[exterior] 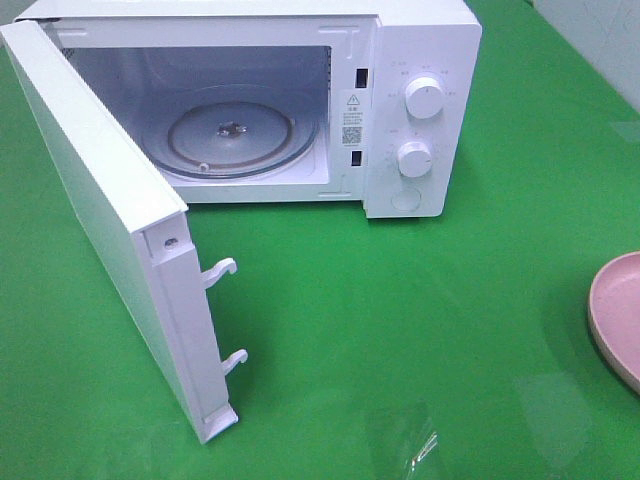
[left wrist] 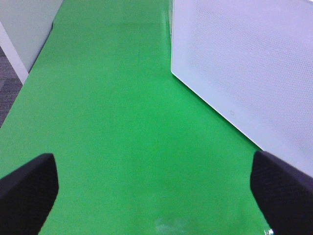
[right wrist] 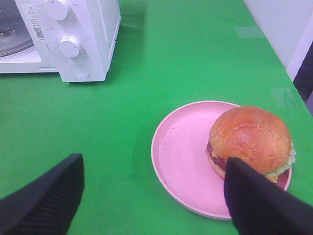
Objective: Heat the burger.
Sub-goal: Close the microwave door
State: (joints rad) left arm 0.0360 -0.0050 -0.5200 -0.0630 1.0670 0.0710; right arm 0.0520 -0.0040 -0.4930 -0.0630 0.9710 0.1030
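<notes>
Green cloth covers the whole surface (exterior: 400, 320), and on the far left the left gripper (left wrist: 154, 196) hangs over bare cloth with its jaws spread as wide as they go, holding nothing, just beside the outer face of the microwave door (exterior: 95, 190). That door is swung fully out towards the camera, latch hooks showing on its edge, so the way in is clear. Moving across, the microwave (exterior: 420, 110) stands at the back with its cavity lit and the glass turntable (exterior: 235, 135) bare, ready to take a load. Two white dials (exterior: 425, 98) sit on its right panel, untouched for now. Further right, the pink plate (right wrist: 183, 156) lies near the surface's right edge, well apart from the oven, and the burger (right wrist: 250, 139) rests on the plate's far side, upright, bun on top. The right gripper (right wrist: 154, 196) hovers above it, jaws wide and empty, seemingly lined up to come down on the plate or burger. Nothing is loaded yet.
</notes>
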